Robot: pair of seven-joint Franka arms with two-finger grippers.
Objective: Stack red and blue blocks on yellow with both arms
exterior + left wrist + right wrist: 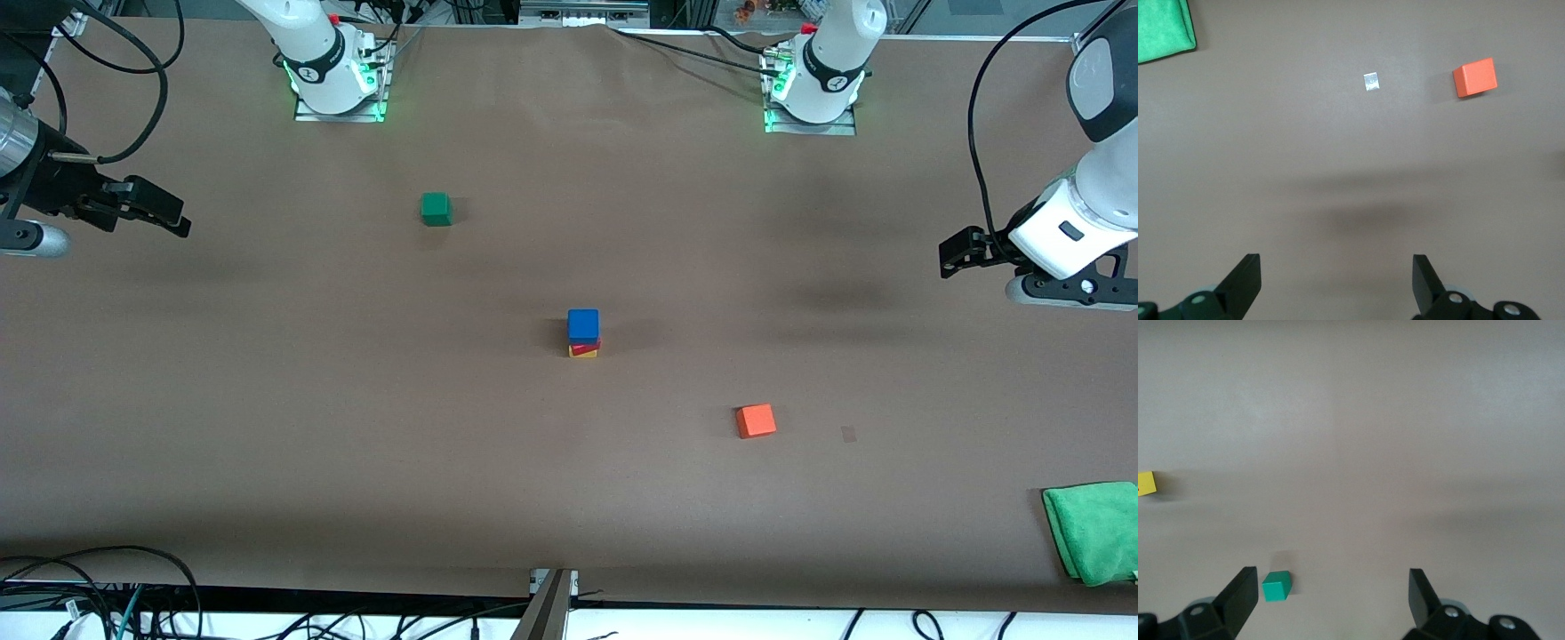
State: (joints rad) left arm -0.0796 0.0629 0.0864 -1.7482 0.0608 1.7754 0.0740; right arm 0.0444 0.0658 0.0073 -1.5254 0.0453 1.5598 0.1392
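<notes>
The blue block (583, 324) sits on top of the red block (588, 346), which sits a little askew on the yellow cube (582, 354), in a stack at the table's middle. The yellow cube's edge also shows in the right wrist view (1145, 483). My right gripper (173, 216) is open and empty, up over the right arm's end of the table; it shows in its own wrist view (1331, 590). My left gripper (949, 260) is open and empty over the left arm's end; it shows in its own wrist view (1336, 273). Both are well away from the stack.
A green cube (436, 209) lies farther from the front camera than the stack, toward the right arm's end, and shows in the right wrist view (1277, 586). An orange cube (756, 420) (1475, 77) lies nearer. A green cloth (1093, 531) (1161, 30) lies at the corner.
</notes>
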